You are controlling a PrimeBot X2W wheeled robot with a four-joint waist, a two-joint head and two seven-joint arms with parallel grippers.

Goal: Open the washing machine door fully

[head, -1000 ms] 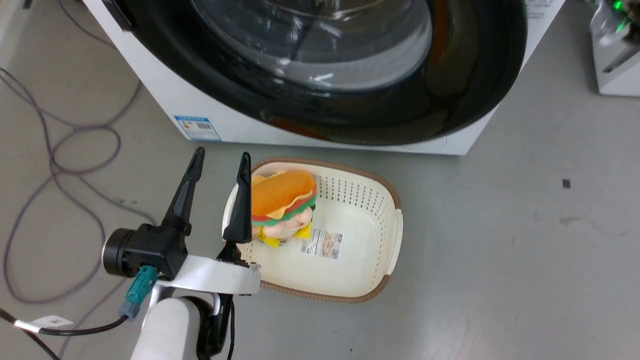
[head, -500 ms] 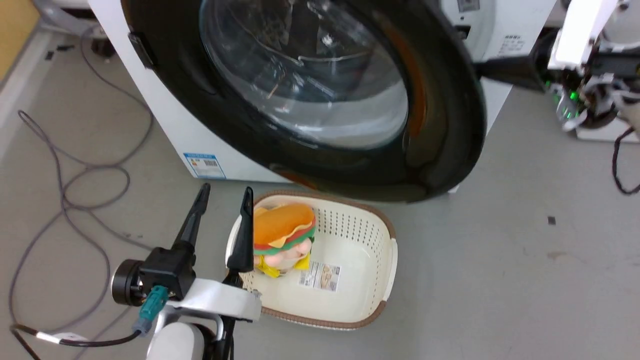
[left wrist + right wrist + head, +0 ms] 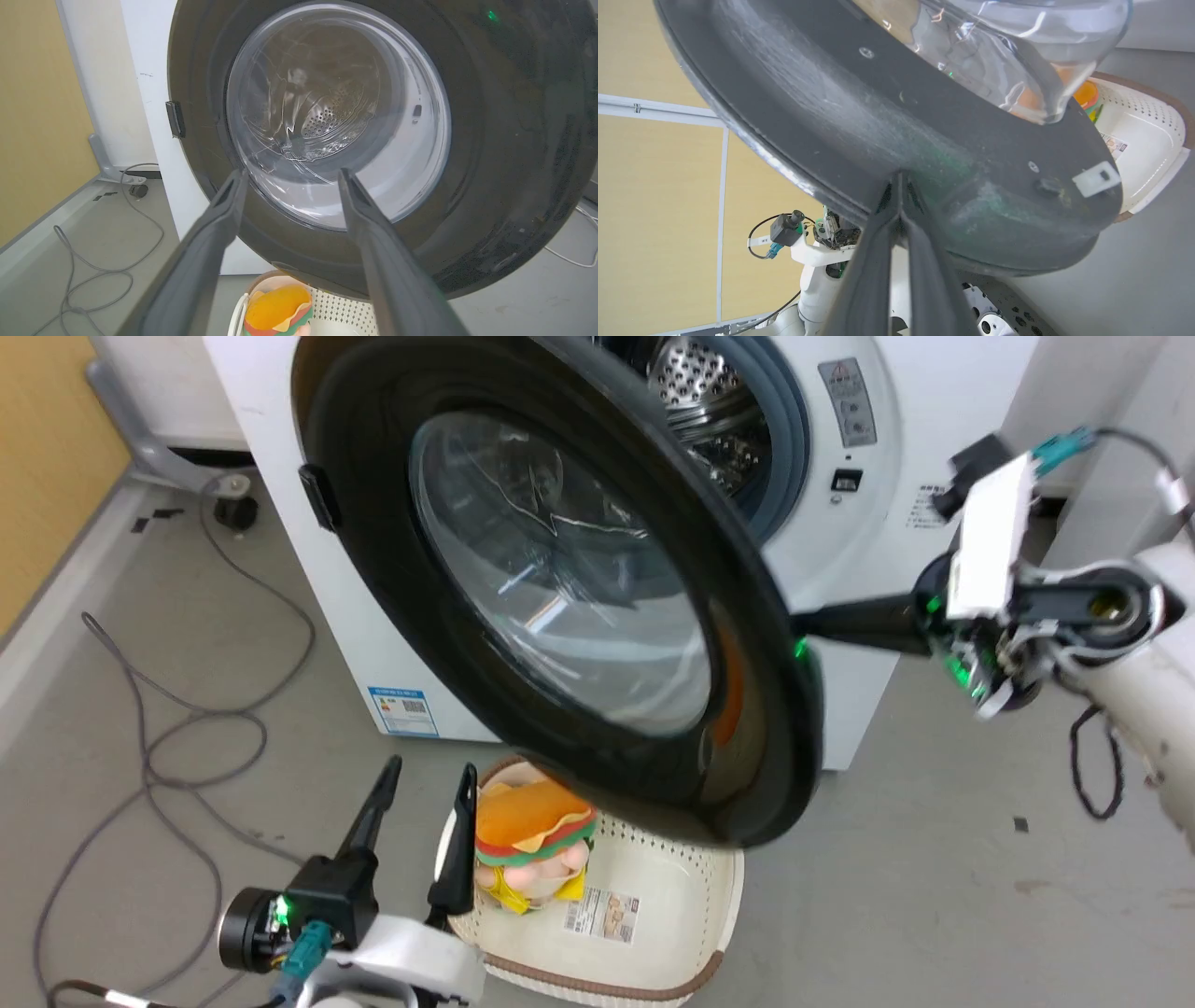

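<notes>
The washing machine [image 3: 887, 476] is white, and its steel drum [image 3: 695, 383] shows behind the part-open door. The washing machine door [image 3: 560, 597] is round and glossy black with a clear glass bowl. It is hinged at the left and swung out towards me. My right gripper [image 3: 810, 621] reaches in from the right, shut, with its tips at the door's free edge. In the right wrist view the shut right gripper [image 3: 899, 176] presses on the door's inner face [image 3: 822, 93]. My left gripper [image 3: 428, 773] stands open at the lower left, empty, and points at the door's glass [image 3: 336, 107] in the left wrist view.
A cream perforated basket [image 3: 667, 980] holding a plush burger [image 3: 534, 821] sits on the floor under the door's lower rim, just right of my left fingers. Grey cables [image 3: 187, 747] loop over the floor at the left. A wood-coloured wall [image 3: 47, 476] stands at the far left.
The head camera has tilted up, bringing the drum and my right arm into view. The door has swung further out from the machine. My left gripper stays open beside the basket.
</notes>
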